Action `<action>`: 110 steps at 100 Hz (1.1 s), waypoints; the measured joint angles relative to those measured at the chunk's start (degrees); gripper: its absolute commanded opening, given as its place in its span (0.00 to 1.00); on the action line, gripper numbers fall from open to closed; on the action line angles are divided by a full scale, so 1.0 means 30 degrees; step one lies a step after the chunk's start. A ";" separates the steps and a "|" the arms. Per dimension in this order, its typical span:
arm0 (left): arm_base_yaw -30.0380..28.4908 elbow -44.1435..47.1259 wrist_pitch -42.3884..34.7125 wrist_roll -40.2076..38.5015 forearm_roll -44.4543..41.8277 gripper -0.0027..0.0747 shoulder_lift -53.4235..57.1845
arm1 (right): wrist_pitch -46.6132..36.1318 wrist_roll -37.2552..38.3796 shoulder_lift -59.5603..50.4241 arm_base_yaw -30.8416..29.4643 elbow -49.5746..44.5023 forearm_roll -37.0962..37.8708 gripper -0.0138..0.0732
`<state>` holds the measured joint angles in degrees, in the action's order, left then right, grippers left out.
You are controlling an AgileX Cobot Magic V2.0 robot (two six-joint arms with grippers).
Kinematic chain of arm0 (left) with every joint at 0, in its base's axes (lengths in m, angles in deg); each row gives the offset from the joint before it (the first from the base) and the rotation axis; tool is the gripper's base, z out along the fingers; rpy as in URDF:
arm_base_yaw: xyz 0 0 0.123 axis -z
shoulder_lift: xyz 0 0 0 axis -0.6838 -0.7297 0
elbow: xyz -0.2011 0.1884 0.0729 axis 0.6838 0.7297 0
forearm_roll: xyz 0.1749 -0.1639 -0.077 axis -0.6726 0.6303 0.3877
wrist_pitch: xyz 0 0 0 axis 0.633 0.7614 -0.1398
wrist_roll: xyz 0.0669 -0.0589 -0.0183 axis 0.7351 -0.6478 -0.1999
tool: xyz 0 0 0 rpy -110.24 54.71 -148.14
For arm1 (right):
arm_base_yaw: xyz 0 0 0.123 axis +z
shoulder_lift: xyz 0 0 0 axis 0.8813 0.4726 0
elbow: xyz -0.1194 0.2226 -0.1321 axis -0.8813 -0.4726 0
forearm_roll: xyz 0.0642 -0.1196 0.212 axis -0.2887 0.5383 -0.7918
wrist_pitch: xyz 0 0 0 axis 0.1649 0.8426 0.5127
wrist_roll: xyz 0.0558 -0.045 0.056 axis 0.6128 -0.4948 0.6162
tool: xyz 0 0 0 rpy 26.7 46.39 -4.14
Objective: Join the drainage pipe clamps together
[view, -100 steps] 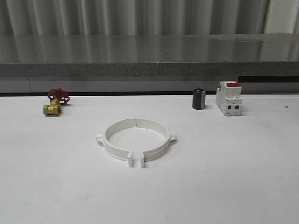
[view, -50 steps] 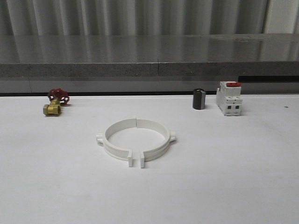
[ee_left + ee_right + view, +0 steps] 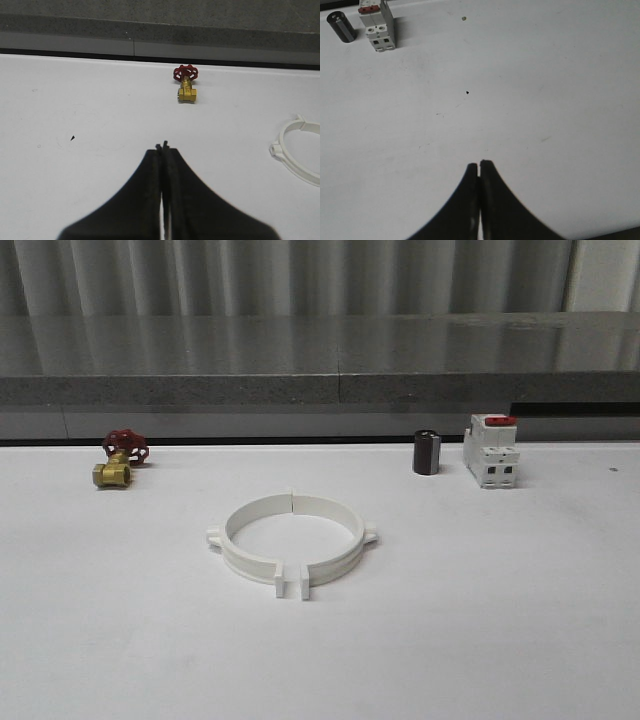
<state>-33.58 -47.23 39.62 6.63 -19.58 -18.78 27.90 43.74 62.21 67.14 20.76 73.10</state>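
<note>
Two white drainage pipe clamps lie on the white table as a ring in the front view: the left half (image 3: 238,540) and the right half (image 3: 338,538). Their far ends touch, and their near end tabs (image 3: 290,583) stand a small gap apart. Part of the ring's left half (image 3: 295,150) shows in the left wrist view. My left gripper (image 3: 162,146) is shut with nothing in it, hovering over bare table well away from the ring. Over bare table too, my right gripper (image 3: 479,163) is shut and holds nothing.
A brass valve with a red handwheel (image 3: 118,462) sits at the back left, also seen as the valve (image 3: 186,85). A black cylinder (image 3: 426,452) and a white breaker with a red top (image 3: 490,450) stand at the back right. A grey ledge (image 3: 320,375) runs behind the table.
</note>
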 measured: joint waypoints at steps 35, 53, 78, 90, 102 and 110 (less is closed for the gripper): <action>0.0000 0.0000 0.0000 0.0000 0.0000 0.01 0.0000 | -0.1398 -0.0108 -0.0553 0.0000 -0.0830 0.0189 0.02; 0.0000 0.0000 0.0000 0.0000 0.0000 0.01 0.0000 | -0.4075 -0.1444 -0.3176 -0.0804 -0.3072 -0.0658 0.02; 0.0000 0.0000 0.0000 0.0000 0.0000 0.01 0.0000 | -0.7883 -0.6481 -0.7510 -0.2635 -0.6848 -0.4802 0.02; 0.0000 0.0000 0.0000 0.0000 0.0000 0.01 0.0000 | -0.8845 -0.6717 -0.8980 -0.2668 -0.8422 -0.5238 0.02; 0.0000 0.0000 0.0036 0.0000 0.0000 0.01 0.0000 | -0.9734 -0.6511 -0.9156 -0.2668 -0.9643 -0.5343 0.02; 0.0000 0.0000 0.0036 0.0000 0.0000 0.01 0.0000 | -1.0736 -0.6349 -0.9156 -0.2585 -1.0399 -0.5343 0.02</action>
<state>-33.58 -47.23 39.72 6.63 -19.58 -18.78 -4.31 24.69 34.74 59.38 -10.44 57.07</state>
